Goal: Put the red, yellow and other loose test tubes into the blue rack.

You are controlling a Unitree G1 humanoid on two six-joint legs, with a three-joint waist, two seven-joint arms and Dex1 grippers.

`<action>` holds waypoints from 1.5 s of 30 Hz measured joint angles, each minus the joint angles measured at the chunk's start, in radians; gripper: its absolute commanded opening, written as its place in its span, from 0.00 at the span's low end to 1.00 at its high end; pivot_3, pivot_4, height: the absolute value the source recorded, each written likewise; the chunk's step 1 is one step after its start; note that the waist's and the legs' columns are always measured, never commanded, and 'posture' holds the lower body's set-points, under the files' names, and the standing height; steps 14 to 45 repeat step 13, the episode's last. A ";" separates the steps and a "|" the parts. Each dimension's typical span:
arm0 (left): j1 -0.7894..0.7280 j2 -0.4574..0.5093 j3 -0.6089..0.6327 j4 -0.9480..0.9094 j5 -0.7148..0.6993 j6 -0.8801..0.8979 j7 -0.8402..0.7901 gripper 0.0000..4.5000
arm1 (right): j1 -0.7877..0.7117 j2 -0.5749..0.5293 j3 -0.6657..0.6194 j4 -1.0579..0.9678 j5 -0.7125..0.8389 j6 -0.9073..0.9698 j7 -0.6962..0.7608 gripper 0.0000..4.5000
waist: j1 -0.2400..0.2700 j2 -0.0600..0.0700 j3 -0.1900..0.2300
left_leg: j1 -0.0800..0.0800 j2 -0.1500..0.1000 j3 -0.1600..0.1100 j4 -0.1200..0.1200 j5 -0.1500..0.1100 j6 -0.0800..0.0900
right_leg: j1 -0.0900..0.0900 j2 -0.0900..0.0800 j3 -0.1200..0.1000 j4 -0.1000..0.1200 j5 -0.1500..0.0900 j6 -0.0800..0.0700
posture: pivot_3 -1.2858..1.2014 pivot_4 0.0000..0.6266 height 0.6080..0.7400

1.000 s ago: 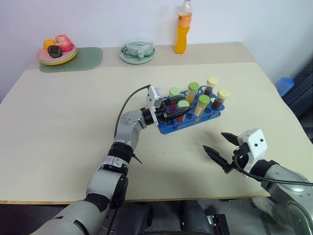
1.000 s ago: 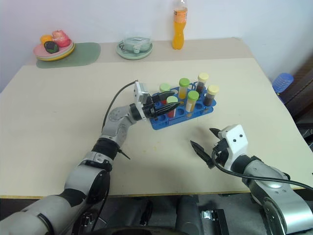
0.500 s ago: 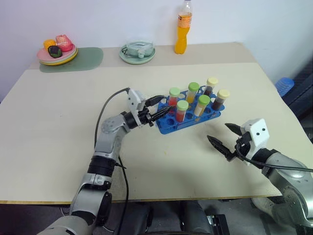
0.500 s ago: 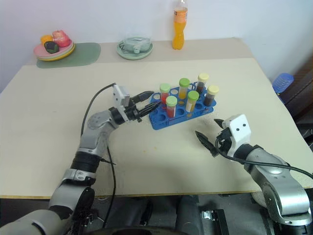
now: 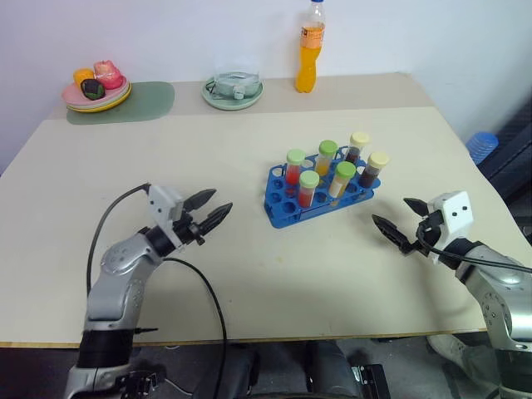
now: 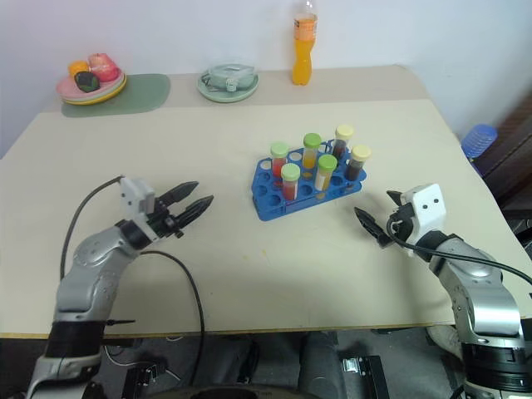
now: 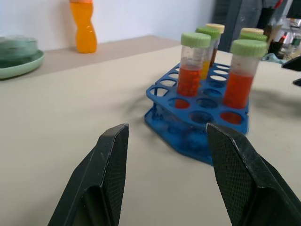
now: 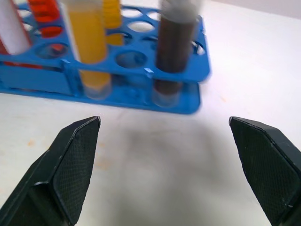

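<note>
since six capped tubes (image 5: 320,172) stand in the blue rack (image 5: 320,195), both empty, open end effectors, left (image 5: 209,211) and right (image 5: 397,228) (right wider), should retreat without bumping it.

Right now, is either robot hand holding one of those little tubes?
No, the left gripper and right gripper are both open and hold nothing; six test tubes stand in the blue rack.

Blue rack (image 5: 287,208) holds red, yellow and brown tubes (image 5: 308,189) with green and yellow caps.

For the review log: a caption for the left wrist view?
Open left claw faces blue rack holding capped tubes.
</note>
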 measured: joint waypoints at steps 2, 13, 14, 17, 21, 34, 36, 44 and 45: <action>0.045 0.012 0.022 -0.049 -0.012 0.022 0.023 0.59 | 0.001 -0.002 -0.002 0.019 -0.002 -0.009 0.017 1.00 | 0.001 0.001 0.000 | 0.000 0.000 0.000 0.000 0.000 0.000 | 0.000 0.000 0.000 0.000 0.000 0.000 | 0.52 0.24 1.00; 0.160 0.044 0.071 -0.139 -0.048 0.063 0.084 0.59 | 0.005 -0.015 -0.002 0.072 -0.015 -0.055 0.076 1.00 | 0.002 0.002 -0.001 | 0.001 0.000 0.000 0.000 0.000 0.000 | 0.001 0.000 0.000 -0.001 0.000 0.000 | 0.52 0.24 1.00; 0.160 0.044 0.071 -0.139 -0.048 0.063 0.084 0.59 | 0.005 -0.015 -0.002 0.072 -0.015 -0.055 0.076 1.00 | 0.002 0.002 -0.001 | 0.001 0.000 0.000 0.000 0.000 0.000 | 0.001 0.000 0.000 -0.001 0.000 0.000 | 0.52 0.24 1.00; 0.160 0.044 0.071 -0.139 -0.048 0.063 0.084 0.59 | 0.005 -0.015 -0.002 0.072 -0.015 -0.055 0.076 1.00 | 0.002 0.002 -0.001 | 0.001 0.000 0.000 0.000 0.000 0.000 | 0.001 0.000 0.000 -0.001 0.000 0.000 | 0.52 0.24 1.00; 0.160 0.044 0.071 -0.139 -0.048 0.063 0.084 0.59 | 0.005 -0.015 -0.002 0.072 -0.015 -0.055 0.076 1.00 | 0.002 0.002 -0.001 | 0.001 0.000 0.000 0.000 0.000 0.000 | 0.001 0.000 0.000 -0.001 0.000 0.000 | 0.52 0.24 1.00; 0.160 0.044 0.071 -0.139 -0.048 0.063 0.084 0.59 | 0.005 -0.015 -0.002 0.072 -0.015 -0.055 0.076 1.00 | 0.002 0.002 -0.001 | 0.001 0.000 0.000 0.000 0.000 0.000 | 0.001 0.000 0.000 -0.001 0.000 0.000 | 0.52 0.24 1.00; 0.160 0.044 0.071 -0.139 -0.048 0.063 0.084 0.59 | 0.005 -0.015 -0.002 0.072 -0.015 -0.055 0.076 1.00 | 0.002 0.002 -0.001 | 0.001 0.000 0.000 0.000 0.000 0.000 | 0.001 0.000 0.000 -0.001 0.000 0.000 | 0.52 0.24 1.00; 0.160 0.044 0.071 -0.139 -0.048 0.063 0.084 0.59 | 0.005 -0.015 -0.002 0.072 -0.015 -0.055 0.076 1.00 | 0.002 0.002 -0.001 | 0.001 0.000 0.000 0.000 0.000 0.000 | 0.001 0.000 0.000 -0.001 0.000 0.000 | 0.52 0.24 1.00; 0.160 0.044 0.071 -0.139 -0.048 0.063 0.084 0.59 | 0.005 -0.015 -0.002 0.072 -0.015 -0.055 0.076 1.00 | 0.002 0.002 -0.001 | 0.001 0.000 0.000 0.000 0.000 0.000 | 0.001 0.000 0.000 -0.001 0.000 0.000 | 0.52 0.24 1.00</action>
